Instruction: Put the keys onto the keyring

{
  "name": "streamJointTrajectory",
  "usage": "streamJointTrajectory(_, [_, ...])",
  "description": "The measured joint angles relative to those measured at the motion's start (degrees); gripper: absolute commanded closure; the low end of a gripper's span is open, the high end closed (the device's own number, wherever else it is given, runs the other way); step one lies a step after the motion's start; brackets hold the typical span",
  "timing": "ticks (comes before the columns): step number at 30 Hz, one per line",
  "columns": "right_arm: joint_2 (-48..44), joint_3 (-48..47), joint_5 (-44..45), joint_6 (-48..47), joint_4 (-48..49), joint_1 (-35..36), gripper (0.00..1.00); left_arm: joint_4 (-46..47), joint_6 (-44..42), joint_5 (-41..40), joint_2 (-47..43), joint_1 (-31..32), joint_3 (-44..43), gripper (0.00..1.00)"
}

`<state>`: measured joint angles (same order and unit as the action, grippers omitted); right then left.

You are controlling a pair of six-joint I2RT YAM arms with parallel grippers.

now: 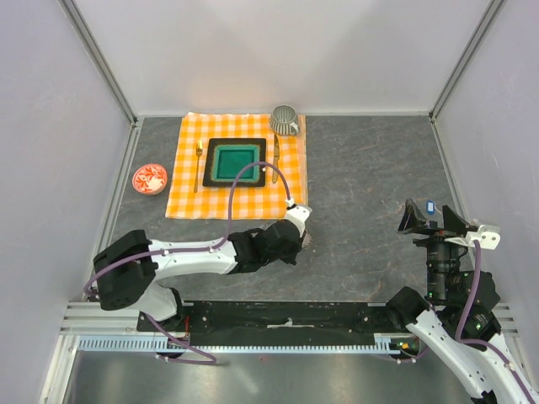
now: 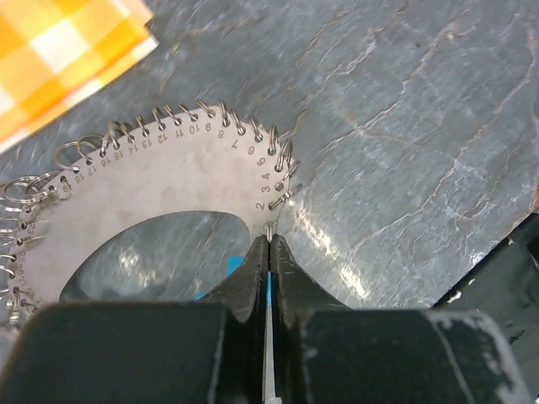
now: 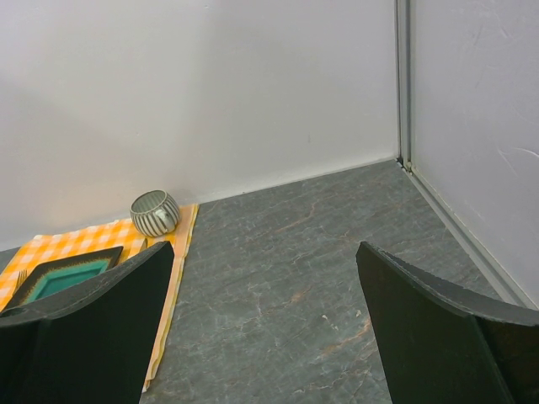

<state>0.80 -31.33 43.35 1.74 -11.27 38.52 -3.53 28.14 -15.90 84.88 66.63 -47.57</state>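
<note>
The keyring (image 2: pixel 177 181) is a flat silvery ring-shaped plate with numbered holes and small wire rings round its rim, lying on the grey table next to the cloth. My left gripper (image 2: pixel 269 244) is shut and empty, its tip at the plate's inner edge near hole 1. A bit of something blue shows under the fingers. In the top view the left gripper (image 1: pixel 299 238) is low over the keyring (image 1: pixel 308 242). My right gripper (image 1: pixel 431 220) is raised at the right, open and empty (image 3: pixel 265 252). The red-headed key is out of view.
An orange checked cloth (image 1: pixel 181 189) holds a green square plate (image 1: pixel 236 162), a gold fork (image 1: pixel 199 164) and a gold knife (image 1: pixel 275 160). A striped cup (image 1: pixel 285 119) stands at its far corner. A red dish (image 1: pixel 150 178) sits left of it. White walls enclose the table.
</note>
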Motion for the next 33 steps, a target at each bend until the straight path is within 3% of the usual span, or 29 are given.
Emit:
streamJointTrajectory(4, [0.0,0.0,0.0,0.0,0.0,0.0,0.02,4.9,-5.0,0.9,2.5,0.0,0.4,0.98])
streamJointTrajectory(13, [0.0,0.0,0.0,0.0,0.0,0.0,0.02,3.8,-7.6,-0.7,6.6,0.0,2.4,0.98])
streamJointTrajectory(19, [0.0,0.0,0.0,0.0,0.0,0.0,0.02,-1.2,-5.0,-2.1,8.7,0.0,0.7,0.81])
streamJointTrajectory(23, [0.0,0.0,0.0,0.0,0.0,0.0,0.02,-7.2,-1.6,-2.0,9.5,0.0,-2.3,0.57])
streamJointTrajectory(25, [0.0,0.0,0.0,0.0,0.0,0.0,0.02,-10.3,-0.3,-1.8,9.5,0.0,-3.6,0.52])
streamJointTrajectory(33, [0.0,0.0,-0.2,0.0,0.0,0.0,0.02,-24.1,2.2,-0.4,10.1,-2.1,-14.9,0.53])
